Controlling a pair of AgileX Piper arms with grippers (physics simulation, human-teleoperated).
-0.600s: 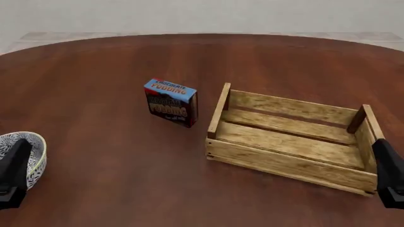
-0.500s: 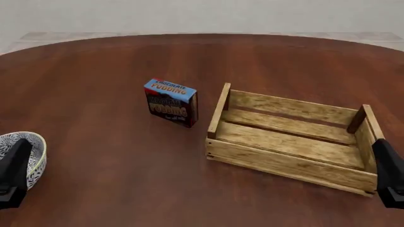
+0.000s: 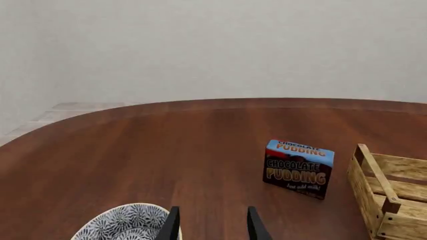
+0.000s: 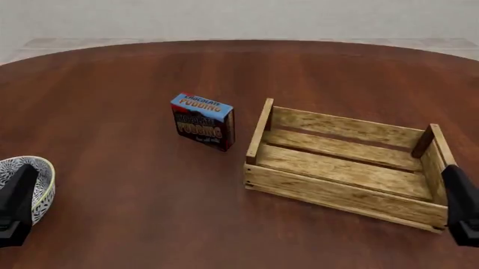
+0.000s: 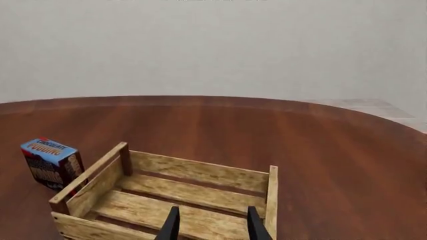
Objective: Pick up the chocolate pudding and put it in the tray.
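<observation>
The chocolate pudding [image 4: 202, 121] is a small carton with a blue top and dark brown front, standing upright on the table just left of the tray [image 4: 346, 165]. It also shows in the left wrist view as the chocolate pudding [image 3: 297, 168] and in the right wrist view as the chocolate pudding [image 5: 51, 163]. The tray [image 5: 180, 197] is a light wooden slatted crate with nothing in it. My left gripper [image 3: 211, 229] is open, low at the front left, far from the carton. My right gripper [image 5: 211, 226] is open over the tray's near side.
A white patterned bowl [image 4: 37, 180] sits at the front left edge, right beside the left arm [image 4: 15, 204]; it shows as the bowl [image 3: 127, 224] in the left wrist view. The right arm [image 4: 463, 204] stands at the tray's right end. The round table's far edge [image 4: 239, 42] meets a pale wall.
</observation>
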